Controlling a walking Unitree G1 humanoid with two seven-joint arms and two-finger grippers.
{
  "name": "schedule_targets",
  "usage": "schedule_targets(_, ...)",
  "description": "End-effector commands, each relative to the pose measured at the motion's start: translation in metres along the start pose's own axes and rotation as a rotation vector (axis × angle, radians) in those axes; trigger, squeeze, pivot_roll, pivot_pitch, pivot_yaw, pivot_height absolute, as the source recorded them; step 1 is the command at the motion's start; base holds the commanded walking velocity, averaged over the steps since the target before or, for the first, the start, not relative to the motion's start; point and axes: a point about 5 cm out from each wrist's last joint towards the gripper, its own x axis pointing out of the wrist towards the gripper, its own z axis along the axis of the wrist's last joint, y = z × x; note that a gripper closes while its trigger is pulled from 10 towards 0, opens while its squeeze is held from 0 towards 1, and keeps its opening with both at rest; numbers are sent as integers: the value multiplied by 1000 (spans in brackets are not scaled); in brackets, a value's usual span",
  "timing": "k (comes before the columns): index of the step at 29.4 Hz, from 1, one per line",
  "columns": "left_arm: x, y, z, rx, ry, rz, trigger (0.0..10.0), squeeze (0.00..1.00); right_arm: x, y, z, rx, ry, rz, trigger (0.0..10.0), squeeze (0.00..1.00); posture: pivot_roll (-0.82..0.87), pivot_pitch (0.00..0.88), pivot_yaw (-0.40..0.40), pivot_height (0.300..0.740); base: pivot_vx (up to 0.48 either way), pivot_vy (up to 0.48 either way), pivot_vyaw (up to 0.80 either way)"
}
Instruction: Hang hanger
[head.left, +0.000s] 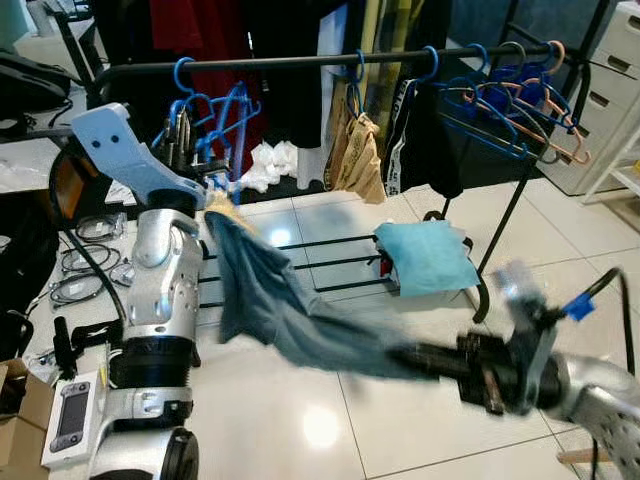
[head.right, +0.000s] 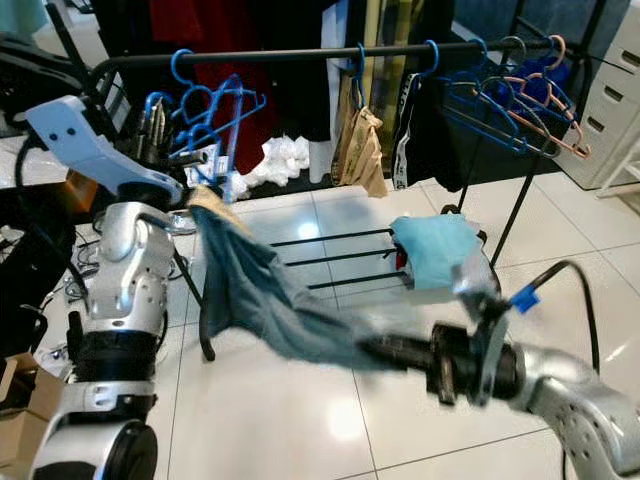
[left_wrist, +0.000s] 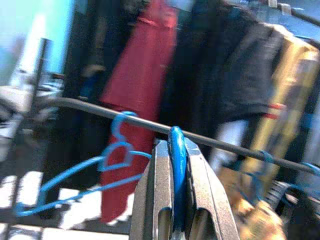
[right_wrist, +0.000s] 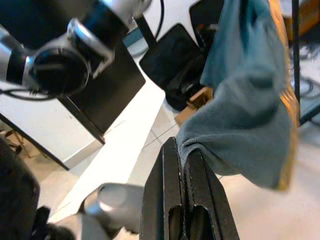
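In front of the black clothes rail (head.left: 300, 62), over a glossy white tiled floor (head.left: 330, 420), the robot stretches a teal-grey garment (head.left: 275, 305) between its two arms. No writing or brand can be read anywhere; the small device (head.left: 72, 418) lying by the robot's left side shows a screen, too small to make out. The left arm is bent sharply upward, its pale blue wrist housing raised toward the rail, and the left end effector (left_wrist: 176, 200) has its fingers pressed together on the hook of a blue hanger (left_wrist: 176, 150), just below the rail. The garment hangs from that hanger and runs down and across to the right end effector (right_wrist: 184, 192), which is pinching the cloth's lower edge; the right arm reaches forward, low and nearly level. More blue hangers (head.left: 215, 110) and some pink ones (head.left: 560, 110) hang along the rail, beside dark clothes, a red garment (left_wrist: 137, 95) and a tan one (head.left: 360, 150). A light blue cloth (head.left: 425, 255) lies over the rack's base.
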Motion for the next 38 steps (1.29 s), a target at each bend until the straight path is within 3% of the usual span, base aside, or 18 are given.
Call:
schedule_targets(1,7,10,9,49,-53,60,10000,0,-2,4,-6,18,49,19,0,0,-83,97,52,740,0,0,0)
schedule_targets(6,17,28,14,85,-94,170,10000,0,-17,14,-20,77,139,34,0,0,-86,98,53,740,0,0,0)
schedule_targets(16,20,33,10,71,-86,213,10000,0,-31,17,-34,113,225,-16,0,0,-96,103,57,740,0,0,0)
schedule_targets(19,19,30,6,56,-64,173,10000,0,-35,10,-39,101,247,-80,0,0,-97,102,59,740,0,0,0)
schedule_targets(21,5,26,-22,174,76,6,10000,0,-40,-30,-46,49,152,-412,0,0,-92,107,62,740,0,0,0)
schedule_targets(22,5,26,-22,174,76,6,10000,0,-40,-30,-46,49,152,-412,0,0,-92,107,62,740,0,0,0)
schedule_targets(23,-4,28,-34,242,138,-52,10000,0,-42,-44,-50,52,111,-534,0,0,-91,108,64,740,0,0,0)
schedule_targets(24,-22,43,-52,302,237,-56,10000,0,-43,-56,-55,68,54,-661,10000,0,-84,110,63,740,0,0,0)
schedule_targets(25,-44,65,-68,354,336,-23,10000,0,-44,-63,-63,91,20,-755,10000,0,-79,113,64,740,0,0,0)
schedule_targets(27,-44,65,-68,354,336,-23,10000,0,-44,-63,-63,91,20,-755,10000,0,-79,113,64,740,0,0,0)
schedule_targets(28,-60,80,-76,378,397,6,10000,0,-45,-66,-68,105,3,-805,10000,0,-79,113,64,740,0,0,0)
schedule_targets(29,-60,80,-76,378,397,6,10000,0,-45,-66,-68,105,3,-805,10000,0,-79,113,64,740,0,0,0)
schedule_targets(31,-112,120,-94,375,576,139,10000,0,-49,-71,-90,147,-5,-930,10000,0,-67,117,56,740,0,0,0)
schedule_targets(32,-112,120,-94,375,576,139,10000,0,-49,-71,-90,147,-5,-930,10000,0,-67,117,56,740,0,0,0)
schedule_targets(34,-134,132,-98,389,638,167,10000,0,-52,-72,-101,167,-3,-979,10000,0,-65,116,54,740,0,0,594)
schedule_targets(36,-183,149,-106,428,766,178,10000,0,-57,-69,-128,187,40,-1069,10000,0,-60,113,50,740,0,0,763)
schedule_targets(37,-183,149,-106,428,766,178,10000,0,-57,-69,-128,187,40,-1069,10000,0,-60,113,50,740,0,0,763)
schedule_targets(38,-207,153,-110,427,830,172,10000,0,-59,-66,-141,209,56,-1100,10000,0,-52,112,48,740,0,0,763)
